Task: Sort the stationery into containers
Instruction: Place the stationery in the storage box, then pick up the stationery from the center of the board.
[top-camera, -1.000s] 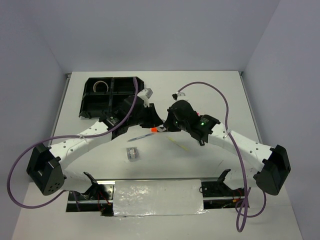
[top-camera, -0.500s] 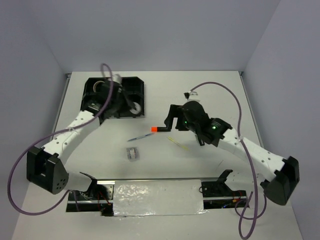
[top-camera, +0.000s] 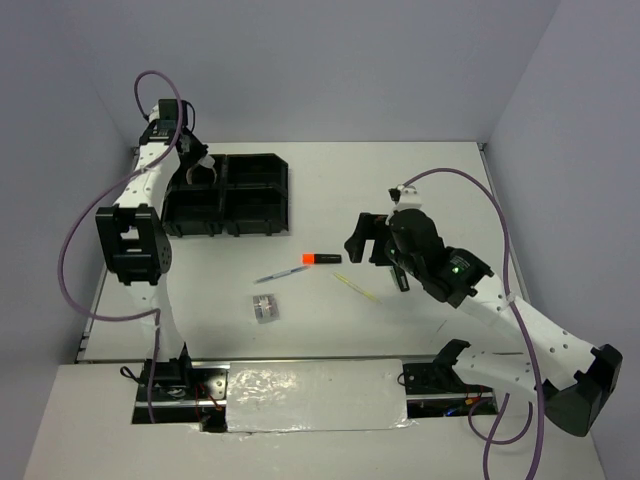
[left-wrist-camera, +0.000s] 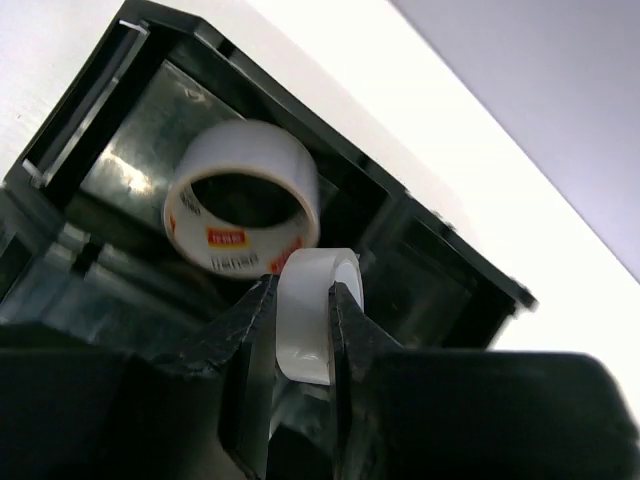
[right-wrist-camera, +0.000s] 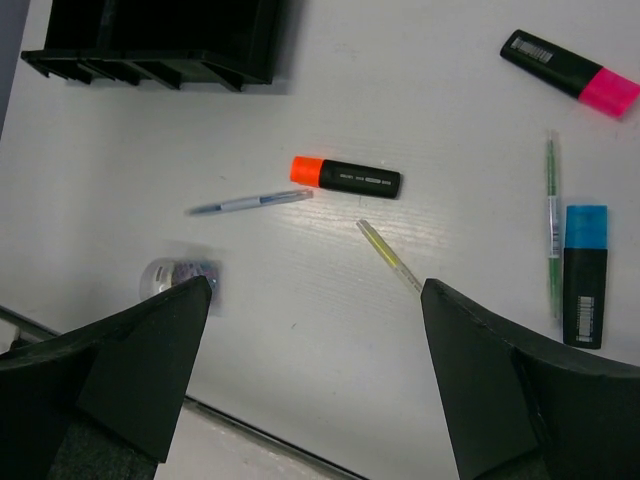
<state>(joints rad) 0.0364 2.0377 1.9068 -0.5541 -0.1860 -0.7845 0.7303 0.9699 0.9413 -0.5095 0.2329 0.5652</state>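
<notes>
My left gripper (left-wrist-camera: 300, 310) is shut on a white tape roll (left-wrist-camera: 312, 300), held on edge just above the black divided tray (left-wrist-camera: 100, 110). A second tape roll (left-wrist-camera: 245, 200) lies in the compartment below it. From above, the left gripper (top-camera: 192, 165) hangs over the tray's (top-camera: 255, 200) far left corner. My right gripper (right-wrist-camera: 318, 290) is open and empty above the table. Under it lie an orange-ended marker (right-wrist-camera: 345, 177), a thin blue pen (right-wrist-camera: 250, 203), a yellow-green stick (right-wrist-camera: 388, 254) and a silvery square piece (right-wrist-camera: 180, 275).
To the right lie a pink-ended marker (right-wrist-camera: 570, 73), a blue-ended marker (right-wrist-camera: 584, 275) and a thin green pen (right-wrist-camera: 551, 225). A foil-covered strip (top-camera: 315, 395) runs along the near edge between the arm bases. Walls close in the table on three sides.
The left arm has swung from the table's middle to the tray's far left corner with the tape roll. The right gripper has opened and drawn back right, leaving the orange-ended marker on the table.
</notes>
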